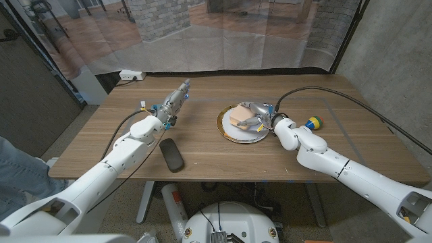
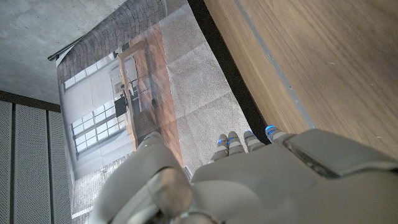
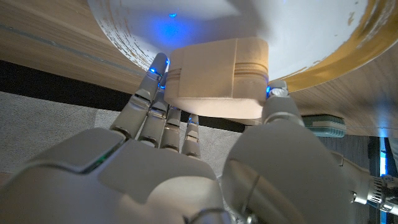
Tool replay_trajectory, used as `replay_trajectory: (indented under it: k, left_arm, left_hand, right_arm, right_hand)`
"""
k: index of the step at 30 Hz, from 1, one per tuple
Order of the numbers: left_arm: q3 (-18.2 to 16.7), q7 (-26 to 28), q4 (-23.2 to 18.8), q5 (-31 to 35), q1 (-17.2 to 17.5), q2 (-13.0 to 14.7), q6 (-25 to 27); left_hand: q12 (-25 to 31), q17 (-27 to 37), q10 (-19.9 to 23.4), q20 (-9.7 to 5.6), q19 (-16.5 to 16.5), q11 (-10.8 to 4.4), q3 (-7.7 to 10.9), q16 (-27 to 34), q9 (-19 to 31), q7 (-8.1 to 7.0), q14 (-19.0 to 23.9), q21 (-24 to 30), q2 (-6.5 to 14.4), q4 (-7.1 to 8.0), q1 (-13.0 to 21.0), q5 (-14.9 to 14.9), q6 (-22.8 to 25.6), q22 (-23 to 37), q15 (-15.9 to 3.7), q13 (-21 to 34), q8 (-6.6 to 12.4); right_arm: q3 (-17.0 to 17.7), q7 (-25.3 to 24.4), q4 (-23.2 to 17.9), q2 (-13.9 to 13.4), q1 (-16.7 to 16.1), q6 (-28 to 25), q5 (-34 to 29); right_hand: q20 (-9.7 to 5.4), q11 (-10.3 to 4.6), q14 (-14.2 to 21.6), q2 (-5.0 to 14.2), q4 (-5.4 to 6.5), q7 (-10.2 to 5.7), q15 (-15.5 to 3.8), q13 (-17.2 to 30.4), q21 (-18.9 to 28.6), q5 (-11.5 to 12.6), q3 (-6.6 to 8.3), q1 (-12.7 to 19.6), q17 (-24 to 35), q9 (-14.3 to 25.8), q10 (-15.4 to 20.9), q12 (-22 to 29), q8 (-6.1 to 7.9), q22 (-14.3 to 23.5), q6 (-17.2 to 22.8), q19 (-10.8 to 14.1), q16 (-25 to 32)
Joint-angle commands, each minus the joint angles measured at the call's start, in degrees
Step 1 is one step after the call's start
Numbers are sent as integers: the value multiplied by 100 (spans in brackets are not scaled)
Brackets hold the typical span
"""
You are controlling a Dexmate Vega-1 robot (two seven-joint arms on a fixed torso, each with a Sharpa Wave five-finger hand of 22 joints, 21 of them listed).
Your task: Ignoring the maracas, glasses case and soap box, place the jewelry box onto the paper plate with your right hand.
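Over the paper plate, right hand clamps the jewelry box — fingertips plain from the wrist.

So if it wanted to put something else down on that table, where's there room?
Bare wood lies between the left hand and the paper plate, along the near edge right of the glasses case, and at the far right corner beyond the maracas. It is crowded on the plate, where the right hand holds the jewelry box.

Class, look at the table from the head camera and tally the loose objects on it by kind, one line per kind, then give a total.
Jewelry box: 1
Paper plate: 1
Glasses case: 1
Maraca: 1
Total: 4
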Motion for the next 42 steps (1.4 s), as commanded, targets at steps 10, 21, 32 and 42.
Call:
replay_trajectory:
  k: [10,21,32,42]
  left_arm:
    - [-37,112,-190,5,118,93,107]
    - [-52,124,-255,7,140,138,143]
    - [-31,110,-253,22,113,132,161]
    - [0,57,-139,12,66,71,120]
  left_hand:
    - [10,18,-26,20,-551,18,-30,11,21,-3,-182,37,63,-3,41,4,44,31,-1,32,10]
    - [8,18,-29,19,-551,24,-36,11,21,-4,-183,38,72,-7,52,1,43,31,3,32,9]
    - [10,18,-26,22,-554,7,-42,11,22,1,-182,37,81,-11,64,-2,44,31,10,32,9]
    - [8,18,-29,31,-555,14,-47,10,22,0,-185,38,90,-14,73,-5,51,31,6,32,11]
  right_arm:
    - [-94,-210,150,-20,-4,-138,234]
    - [-110,-285,135,-44,-51,-199,315]
    - [-122,-277,78,-107,-68,-205,346]
    - [-130,-244,53,-121,-61,-210,371]
  right_hand:
    - [-12,-681,600,846,286,-21,-1087,37,-10,-16,438,717,36,27,722,41,-35,20,48,-4,0]
    - [-3,-689,425,826,279,-20,-1034,53,-16,-27,440,715,52,28,716,30,-41,21,61,-10,-81]
    - [175,-546,-511,577,276,-42,-635,21,-106,-31,329,585,-32,37,267,-242,-102,18,-2,-177,-534]
    - [367,-460,-842,421,292,-51,-422,-74,-187,0,235,476,-161,47,-95,-472,-136,4,-60,-298,-716]
